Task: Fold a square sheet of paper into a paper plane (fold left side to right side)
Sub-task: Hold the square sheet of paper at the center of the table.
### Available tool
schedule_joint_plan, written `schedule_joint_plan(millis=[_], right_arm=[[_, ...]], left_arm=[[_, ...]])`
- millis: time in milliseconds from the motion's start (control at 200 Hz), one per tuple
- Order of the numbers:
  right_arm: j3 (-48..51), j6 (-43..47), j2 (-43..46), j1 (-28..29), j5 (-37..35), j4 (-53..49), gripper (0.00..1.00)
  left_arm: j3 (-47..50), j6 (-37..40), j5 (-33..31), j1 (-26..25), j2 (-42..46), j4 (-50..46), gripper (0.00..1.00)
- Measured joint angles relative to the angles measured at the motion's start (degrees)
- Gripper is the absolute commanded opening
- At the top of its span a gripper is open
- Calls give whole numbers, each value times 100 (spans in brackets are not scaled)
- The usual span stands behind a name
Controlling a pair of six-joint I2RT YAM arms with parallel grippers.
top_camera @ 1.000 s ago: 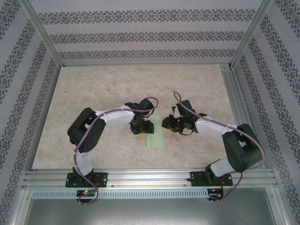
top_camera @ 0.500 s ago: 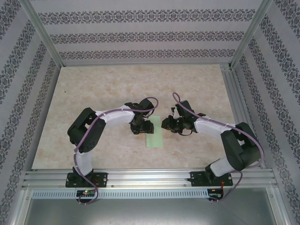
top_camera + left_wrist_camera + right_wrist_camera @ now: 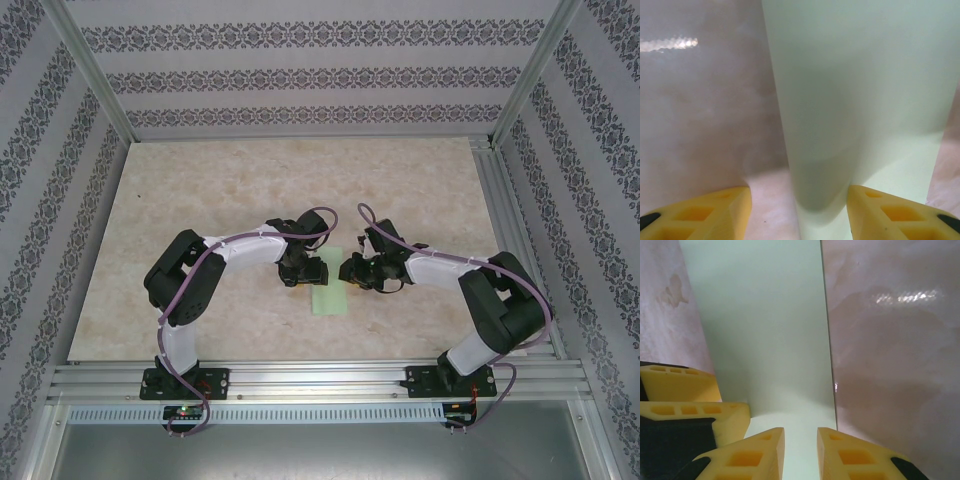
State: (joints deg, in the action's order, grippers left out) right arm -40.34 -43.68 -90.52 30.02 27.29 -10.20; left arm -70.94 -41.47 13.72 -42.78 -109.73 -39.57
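Observation:
The square sheet of paper [image 3: 328, 298] lies flat on the table as a narrow pale green strip between the two arms. My left gripper [image 3: 312, 270] is low over the strip's far left part. In the left wrist view its yellow fingers [image 3: 715, 212] stand wide apart, open, with the left edge of the paper [image 3: 865, 100] running between them. My right gripper [image 3: 347, 270] is over the far right part. Its jaws [image 3: 801, 455] show a narrow gap just above the paper [image 3: 765, 330], pinching nothing. The left gripper's fingers [image 3: 690, 385] appear beside them.
The marble-patterned tabletop [image 3: 220, 190] stretches out behind and to both sides of the arms. Aluminium rails [image 3: 320, 380] run along the near edge and the right side. Patterned walls [image 3: 300, 75] close in the back and the sides.
My right gripper has shifted a little to the left and nearer, over the paper. The left arm and the paper have stayed where they were.

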Motion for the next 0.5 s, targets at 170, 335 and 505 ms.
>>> schedule_joint_plan(millis=[170, 335, 505], right_arm=[[-2, -61, -63, 0, 0, 96, 22], [-4, -109, -127, 0, 20, 142, 18], [-22, -131, -267, 0, 39, 192, 17]], left_arm=[[0, 0, 0, 0, 0, -2, 56], [-2, 0, 0, 0, 0, -2, 56], [-26, 0, 0, 0, -11, -37, 56]])
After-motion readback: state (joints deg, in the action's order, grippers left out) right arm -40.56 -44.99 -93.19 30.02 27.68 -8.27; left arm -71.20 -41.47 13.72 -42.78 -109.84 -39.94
